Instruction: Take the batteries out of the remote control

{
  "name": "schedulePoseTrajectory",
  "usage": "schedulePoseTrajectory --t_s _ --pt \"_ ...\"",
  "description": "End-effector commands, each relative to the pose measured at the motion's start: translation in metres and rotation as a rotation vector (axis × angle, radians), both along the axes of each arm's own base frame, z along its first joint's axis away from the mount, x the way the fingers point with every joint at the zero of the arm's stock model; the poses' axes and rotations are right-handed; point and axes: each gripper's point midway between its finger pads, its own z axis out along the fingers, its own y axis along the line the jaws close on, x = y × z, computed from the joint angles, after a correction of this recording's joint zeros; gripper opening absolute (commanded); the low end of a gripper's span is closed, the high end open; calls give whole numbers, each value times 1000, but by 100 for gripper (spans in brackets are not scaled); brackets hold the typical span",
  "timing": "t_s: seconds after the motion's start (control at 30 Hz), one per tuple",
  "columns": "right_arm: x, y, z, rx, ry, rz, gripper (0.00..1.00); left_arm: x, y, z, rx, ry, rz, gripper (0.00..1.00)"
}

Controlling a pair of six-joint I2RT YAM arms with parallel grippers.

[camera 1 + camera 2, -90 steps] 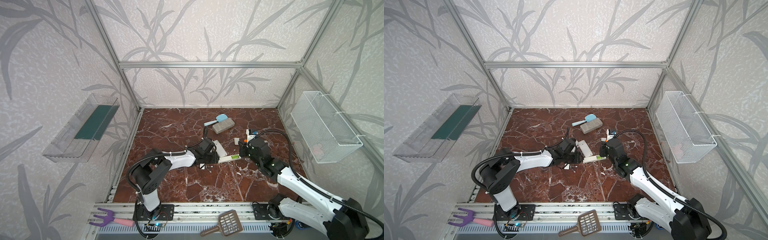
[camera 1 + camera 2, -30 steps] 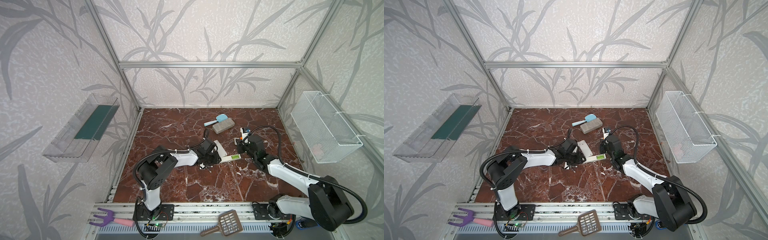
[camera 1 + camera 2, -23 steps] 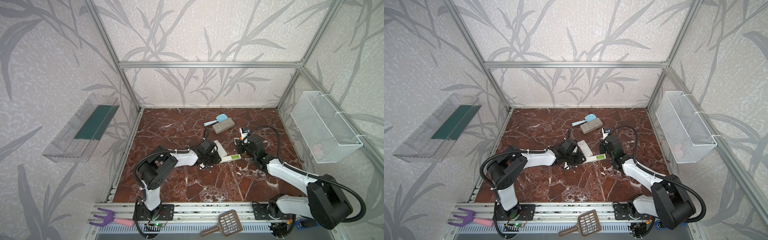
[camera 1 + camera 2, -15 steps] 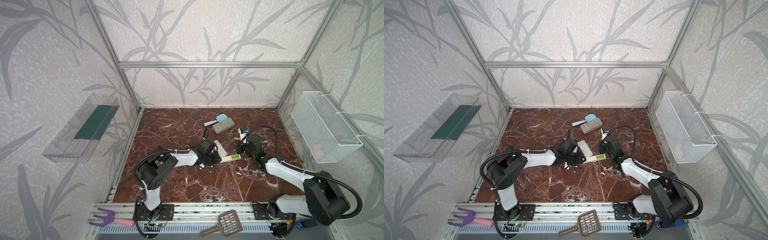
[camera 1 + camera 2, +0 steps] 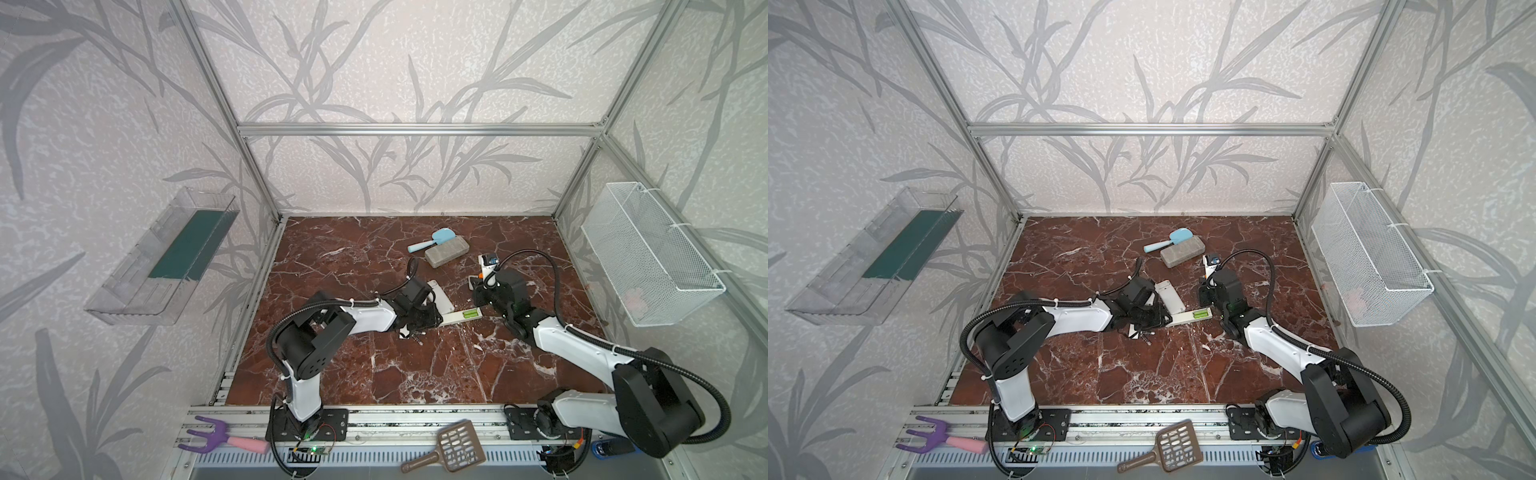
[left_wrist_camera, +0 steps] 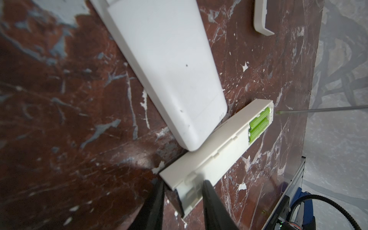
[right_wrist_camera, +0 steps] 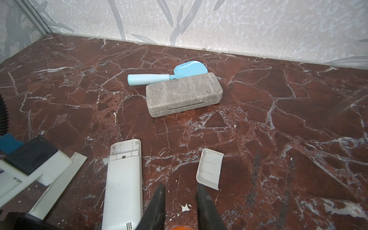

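**Batteries at the far end:** Two lime-green batteries (image 6: 258,125) sit side by side in the open compartment at one end of a slim white remote control (image 6: 209,153). The remote lies flat on the red-brown marble tabletop (image 5: 353,257).

The left claw (image 6: 182,183) pinches the remote's opposite end, its black fingers set narrowly on either side of the casing. The batteries are therefore at the end farthest from it.

The right claw (image 7: 180,186), fingers close together, grips an orange-handled screwdriver (image 6: 322,109). The thin metal shaft points at the battery end, with the tip just beside the casing; whether it touches cannot be told.

A larger white remote (image 7: 123,183) lies with its rounded end against the slim one's side, and a loose battery cover (image 7: 210,169) is nearby. Farther back, a grey case (image 7: 183,95) touches a pale blue scoop (image 7: 159,76).

Leaf-patterned wallpaper lines the aluminium-framed enclosure. A wire basket (image 5: 648,253) hangs on the right wall and a clear bin (image 5: 162,257) on the left.
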Motion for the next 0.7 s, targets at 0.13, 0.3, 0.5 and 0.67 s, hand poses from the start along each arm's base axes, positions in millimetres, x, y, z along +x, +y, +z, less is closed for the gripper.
schedulePoseTrajectory --t_s 0.13,0.3,0.5,0.67 --pt "6 -1 3 0 -6 -7 0 -11 14 -25 70 64 14 34" --pt "6 -3 -6 -9 18 -15 0 -11 14 -25 71 68 12 33" --pt "6 -5 -14 0 49 -22 0 -11 14 -25 70 70 12 33" --pt "3 -4 -20 7 75 -21 0 -13 16 -28 77 76 14 32"
